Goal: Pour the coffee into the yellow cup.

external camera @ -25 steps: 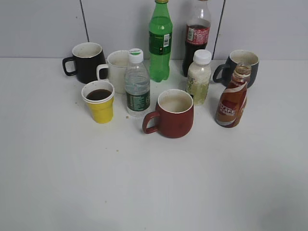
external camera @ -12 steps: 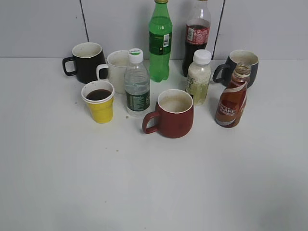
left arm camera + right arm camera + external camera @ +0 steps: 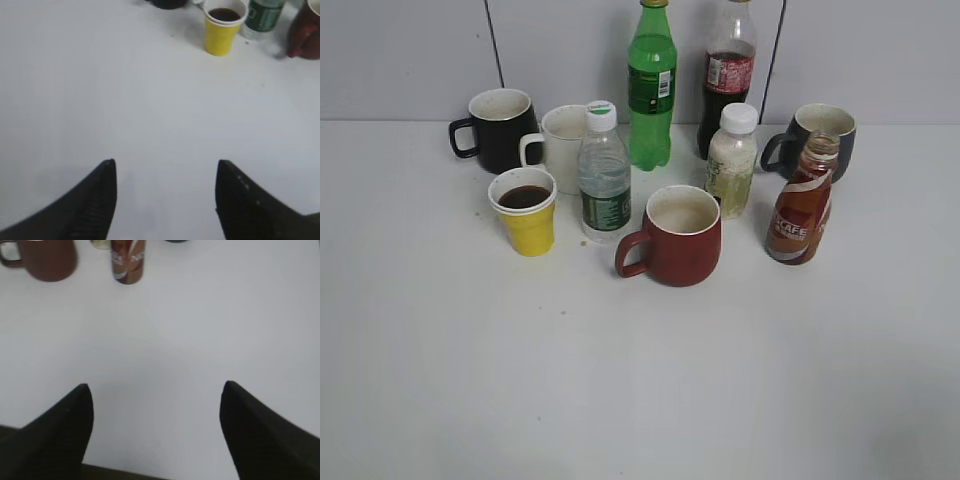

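Note:
The yellow cup [image 3: 526, 215] stands upright at the left of the group and holds dark brown liquid; it also shows in the left wrist view [image 3: 221, 31]. The uncapped brown coffee bottle [image 3: 802, 205] with the "CAFE" label stands upright at the right, and shows in the right wrist view [image 3: 128, 261]. My left gripper [image 3: 164, 167] is open and empty over bare table, well short of the cup. My right gripper [image 3: 156, 390] is open and empty, well short of the bottle. Neither gripper shows in the exterior view.
A dark red mug [image 3: 675, 238] stands mid-table. Behind are a black mug [image 3: 498, 128], a white mug [image 3: 560, 145], a water bottle [image 3: 604, 178], a green bottle [image 3: 652, 88], a cola bottle [image 3: 728, 78], a pale white-capped bottle [image 3: 732, 160] and a dark blue mug [image 3: 817, 136].

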{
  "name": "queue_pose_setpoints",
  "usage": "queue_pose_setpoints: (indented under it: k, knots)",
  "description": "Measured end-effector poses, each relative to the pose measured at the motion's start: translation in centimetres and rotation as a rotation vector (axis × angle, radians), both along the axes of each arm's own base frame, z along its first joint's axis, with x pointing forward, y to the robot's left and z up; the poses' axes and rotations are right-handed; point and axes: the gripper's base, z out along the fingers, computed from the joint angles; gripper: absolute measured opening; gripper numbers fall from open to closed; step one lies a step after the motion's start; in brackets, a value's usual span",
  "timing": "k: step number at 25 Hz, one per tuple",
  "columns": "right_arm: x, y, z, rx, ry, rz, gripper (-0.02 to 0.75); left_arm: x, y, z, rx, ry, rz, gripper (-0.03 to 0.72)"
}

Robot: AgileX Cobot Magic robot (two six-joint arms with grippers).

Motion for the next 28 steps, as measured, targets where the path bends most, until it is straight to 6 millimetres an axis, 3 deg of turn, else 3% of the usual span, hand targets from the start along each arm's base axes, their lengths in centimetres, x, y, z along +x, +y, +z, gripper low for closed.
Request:
queue_pose_setpoints:
  k: [4, 10, 28]
  knots:
    - [-0.6, -0.3, 0.1, 0.005, -0.036, -0.158, 0.59, -1.3, 0.3, 0.1, -0.009, -0.08, 0.109, 0.462]
    - [-2.2, -0.4, 0.1, 0.018, -0.141, -0.192, 0.588, -2.7, 0.3, 0.1, -0.016, -0.163, 0.144, 0.439]
    - [-2.3, -0.4, 0.1, 0.018, -0.146, -0.193, 0.587, -2.8, 0.3, 0.1, -0.017, -0.168, 0.145, 0.424]
